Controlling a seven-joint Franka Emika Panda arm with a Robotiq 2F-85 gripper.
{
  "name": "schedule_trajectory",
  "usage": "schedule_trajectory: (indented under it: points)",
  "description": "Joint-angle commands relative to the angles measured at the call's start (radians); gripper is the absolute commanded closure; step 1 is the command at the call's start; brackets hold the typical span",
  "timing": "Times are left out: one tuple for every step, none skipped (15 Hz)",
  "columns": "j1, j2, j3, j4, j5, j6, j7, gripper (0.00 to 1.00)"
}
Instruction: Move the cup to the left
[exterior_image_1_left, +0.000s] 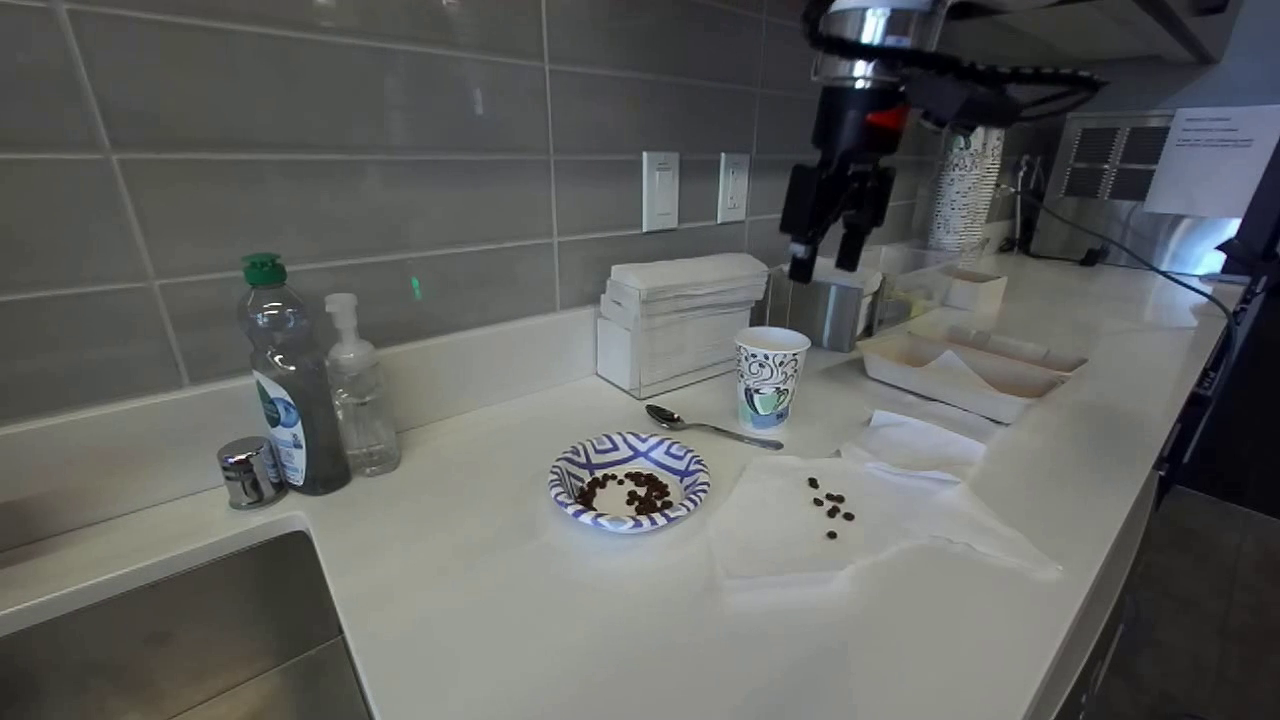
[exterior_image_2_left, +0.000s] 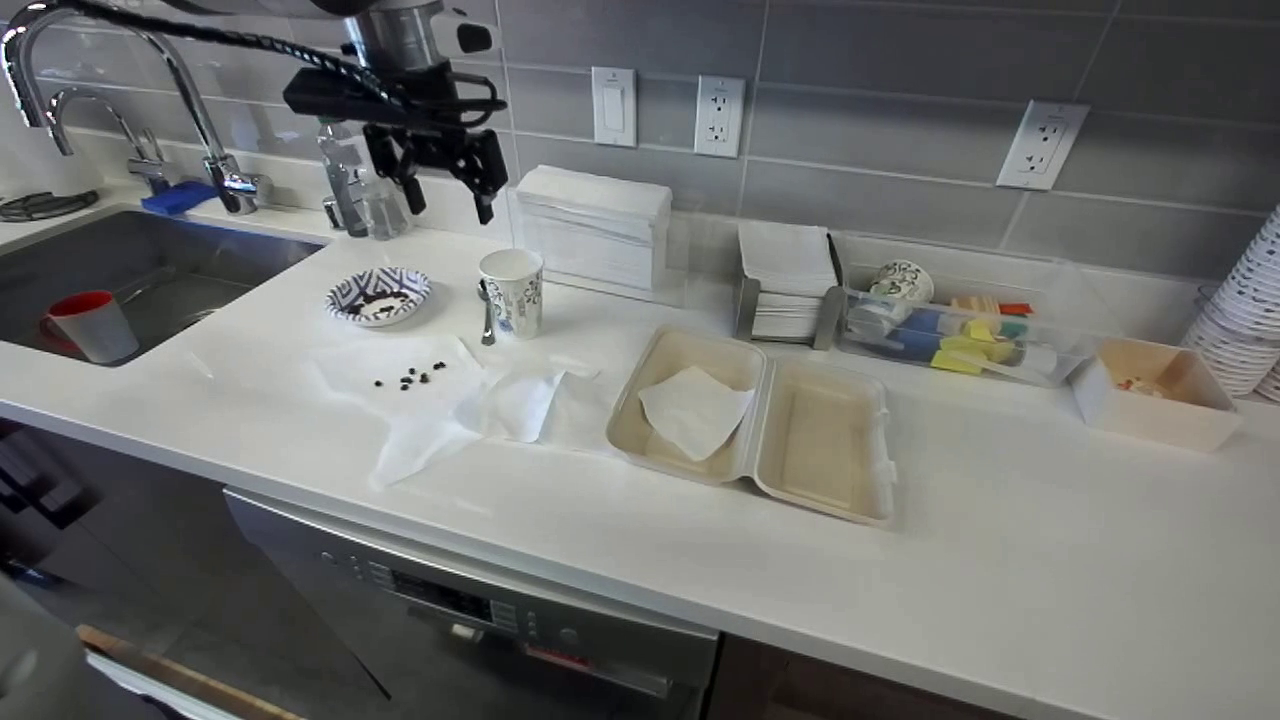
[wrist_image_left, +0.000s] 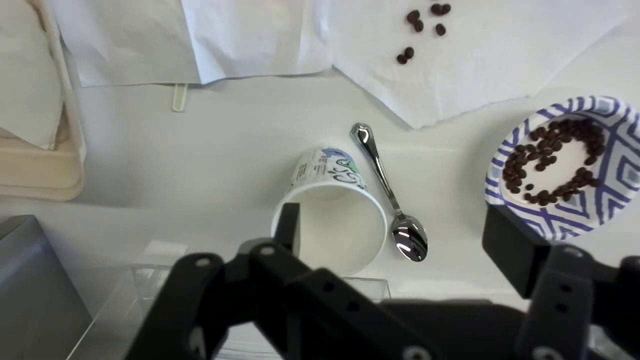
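The cup is a white paper cup with a dark swirl and green-teal print. It stands upright on the counter in both exterior views. In the wrist view I look into its open mouth, and it appears empty. My gripper is open with nothing between its fingers. It hangs well above the counter, higher than the cup's rim, in both exterior views. In the wrist view the gripper has its left finger overlapping the cup's mouth and its right finger overlapping the bowl's edge. It touches neither.
A metal spoon lies beside the cup. A patterned paper bowl holds dark beans. A napkin bears several beans. A napkin holder stands behind the cup. An open takeout box, sink and green-capped bottle are nearby.
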Motion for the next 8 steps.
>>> schedule_trajectory:
  points:
    - [-0.025,-0.221,-0.073,-0.099,0.086,-0.112,-0.145,0.00]
    - [-0.032,-0.267,-0.101,-0.101,0.099,-0.178,-0.178,0.00]
    - [-0.044,-0.308,-0.124,-0.100,0.102,-0.248,-0.186,0.00]
    - [-0.036,-0.208,-0.086,-0.049,0.068,-0.177,-0.138,0.00]
    - [-0.044,-0.237,-0.100,-0.050,0.070,-0.200,-0.150,0.00]
    - [-0.046,-0.251,-0.102,-0.050,0.069,-0.201,-0.151,0.00]
    - [-0.045,-0.253,-0.097,-0.050,0.069,-0.200,-0.150,0.00]
    - [-0.043,-0.241,-0.091,-0.049,0.068,-0.197,-0.148,0.00]
